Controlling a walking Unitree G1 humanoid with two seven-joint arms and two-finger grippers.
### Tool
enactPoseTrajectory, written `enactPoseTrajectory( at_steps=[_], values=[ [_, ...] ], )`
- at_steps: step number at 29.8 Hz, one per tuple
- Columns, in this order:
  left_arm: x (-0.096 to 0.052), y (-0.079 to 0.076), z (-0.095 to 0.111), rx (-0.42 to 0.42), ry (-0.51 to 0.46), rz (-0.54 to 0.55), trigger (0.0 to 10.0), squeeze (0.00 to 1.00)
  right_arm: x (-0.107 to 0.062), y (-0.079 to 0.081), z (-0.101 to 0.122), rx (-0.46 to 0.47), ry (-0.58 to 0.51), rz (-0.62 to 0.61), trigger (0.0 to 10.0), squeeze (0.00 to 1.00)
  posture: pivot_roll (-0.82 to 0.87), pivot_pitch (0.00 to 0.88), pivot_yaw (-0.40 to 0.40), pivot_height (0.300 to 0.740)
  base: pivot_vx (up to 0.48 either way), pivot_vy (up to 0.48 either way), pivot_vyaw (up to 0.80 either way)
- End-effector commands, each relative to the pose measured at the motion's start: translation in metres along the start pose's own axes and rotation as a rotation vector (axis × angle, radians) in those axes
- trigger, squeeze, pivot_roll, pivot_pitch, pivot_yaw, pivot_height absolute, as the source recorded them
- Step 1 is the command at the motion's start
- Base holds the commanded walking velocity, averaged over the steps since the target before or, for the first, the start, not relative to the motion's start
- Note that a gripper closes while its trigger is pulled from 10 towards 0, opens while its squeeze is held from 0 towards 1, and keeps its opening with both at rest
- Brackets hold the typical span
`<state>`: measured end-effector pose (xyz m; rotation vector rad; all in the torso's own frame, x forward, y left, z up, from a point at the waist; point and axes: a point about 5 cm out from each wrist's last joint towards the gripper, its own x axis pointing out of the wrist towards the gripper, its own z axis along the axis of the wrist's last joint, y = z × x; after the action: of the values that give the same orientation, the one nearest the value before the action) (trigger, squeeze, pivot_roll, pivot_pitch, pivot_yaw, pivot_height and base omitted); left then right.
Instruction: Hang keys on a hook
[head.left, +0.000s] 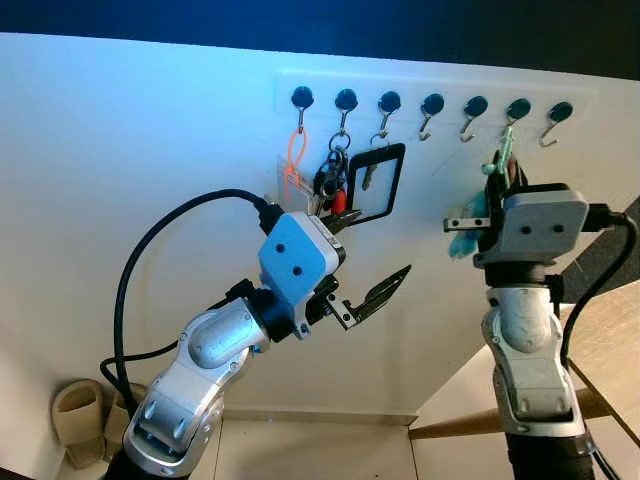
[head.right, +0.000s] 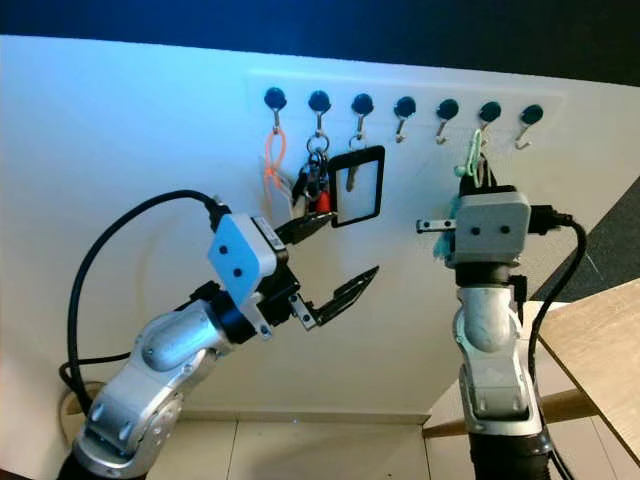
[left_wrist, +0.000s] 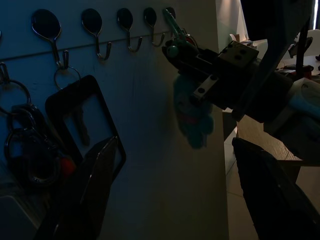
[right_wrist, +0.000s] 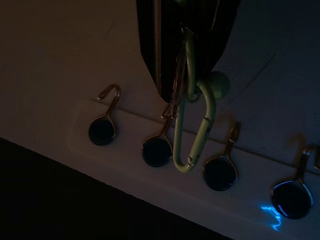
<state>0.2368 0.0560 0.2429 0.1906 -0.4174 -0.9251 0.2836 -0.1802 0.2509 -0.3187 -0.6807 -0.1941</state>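
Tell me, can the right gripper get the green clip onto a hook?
Probably yes. The right gripper holds the green clip right at the hook, with nothing between them.

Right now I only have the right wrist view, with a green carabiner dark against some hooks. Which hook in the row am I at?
Observer: In the head views, the right pincer holds the green carabiner at the sixth hook of seven, counted from the robot's left.
Operator: Are its neighbours free?
Observer: Yes, the fifth hook and the seventh hook are bare.
Operator: Where is the other arm?
Observer: The left pincer is open, raised just below the black key frame that hangs on the third hook.
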Motion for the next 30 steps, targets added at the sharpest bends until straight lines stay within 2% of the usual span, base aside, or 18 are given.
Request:
enactPoseTrajectory(
  at_steps=[1, 15, 30],
  values=[
    [0.003, -0.003, 0.002, -0.013, -0.024, -0.014, 10.0, 0.00, -0.002, -0.005, 0.000, -0.020, 0.004, -0.013, 0.0, 0.00, 0.05, 0.119, -0.059, 0.740, 0.000, 0.000, 0.00],
    [0.004, -0.004, 0.001, -0.013, -0.022, -0.014, 10.0, 0.00, 0.004, -0.003, -0.006, -0.037, 0.027, 0.012, 0.0, 0.00, 0.06, 0.118, -0.064, 0.740, 0.000, 0.000, 0.00],
    [0.003, -0.003, 0.002, -0.008, -0.026, -0.006, 10.0, 0.00, 0.011, 0.008, -0.005, -0.045, 0.024, 0.085, 0.0, 0.00, 0.06, 0.111, -0.077, 0.740, 0.000, 0.000, 0.00]
  ],
)
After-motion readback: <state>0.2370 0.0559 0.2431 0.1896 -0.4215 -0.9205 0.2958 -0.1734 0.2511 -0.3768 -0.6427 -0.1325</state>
